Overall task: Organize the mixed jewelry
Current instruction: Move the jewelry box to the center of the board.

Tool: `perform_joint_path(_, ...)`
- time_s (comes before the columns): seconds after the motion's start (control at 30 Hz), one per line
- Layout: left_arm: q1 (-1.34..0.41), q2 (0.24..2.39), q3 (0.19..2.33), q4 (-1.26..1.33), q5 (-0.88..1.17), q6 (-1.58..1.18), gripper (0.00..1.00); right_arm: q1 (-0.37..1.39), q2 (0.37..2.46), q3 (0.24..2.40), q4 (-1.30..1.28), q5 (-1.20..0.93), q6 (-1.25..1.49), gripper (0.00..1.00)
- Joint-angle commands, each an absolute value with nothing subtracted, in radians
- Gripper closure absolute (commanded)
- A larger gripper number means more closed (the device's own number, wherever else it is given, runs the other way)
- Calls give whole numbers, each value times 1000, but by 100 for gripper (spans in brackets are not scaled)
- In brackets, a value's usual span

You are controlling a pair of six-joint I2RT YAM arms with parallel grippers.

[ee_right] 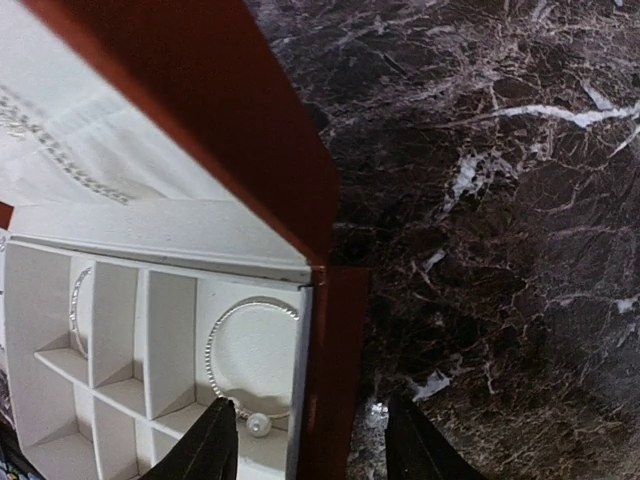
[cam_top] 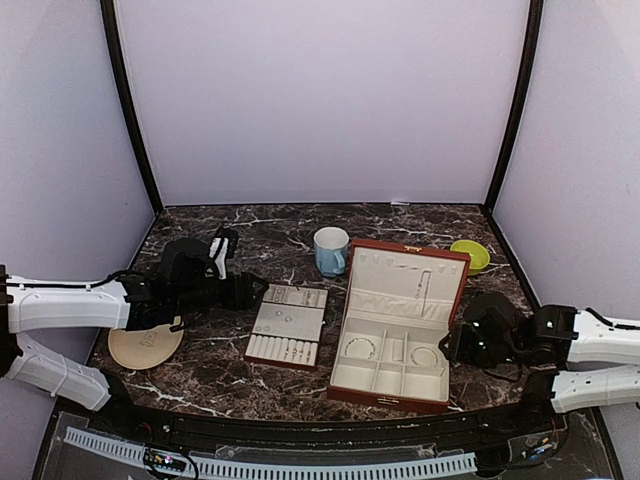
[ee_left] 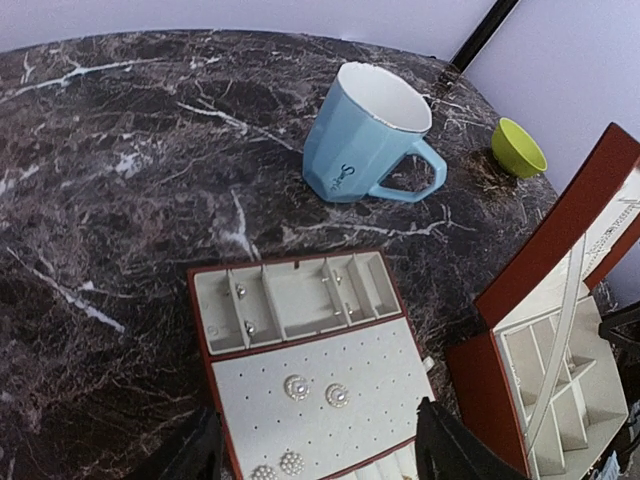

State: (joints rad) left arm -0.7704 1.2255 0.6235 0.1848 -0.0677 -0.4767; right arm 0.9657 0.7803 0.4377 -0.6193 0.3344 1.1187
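Your right gripper [ee_right: 310,403] is hanging with its jaws spread and empty, straddling the right wall of the red-brown box [ee_right: 335,330]. A beaded bangle [ee_right: 212,350] is lying in the box's right-hand compartment beside the lid. Your left gripper [ee_left: 318,410] is hovering wide and empty over the slotted tray [ee_left: 380,370] just left of the box, where pearl studs [ee_left: 297,387] are sitting.
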Motion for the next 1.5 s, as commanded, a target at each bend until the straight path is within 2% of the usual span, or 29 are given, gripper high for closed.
perform_joint_path(0.0, -749, 1224, 603, 141, -3, -557, 32, 956, 845, 430, -490, 320, 1138, 51)
perform_joint_path(0.17, -733, 1237, 601, 140, -3, -549, 32, 956, 924, 452, -448, 330, 1093, 57)
perform_joint_path(0.37, -718, 1252, 609, 118, 23, -542, 31, 954, 1030, 520, -526, 430, 1086, 73)
perform_joint_path(0.73, -710, 1226, 605, 82, -20, -528, 29, 901, 1137, 575, -501, 490, 1030, 100)
perform_joint_path(1.07, -665, 1283, 646, 93, -10, -523, 30, 673, 1162, 635, -391, 438, 822, 100)
perform_joint_path(1.47, -612, 1587, 784, 131, 22, -539, 42, 490, 1353, 706, -133, 337, 679, 100)
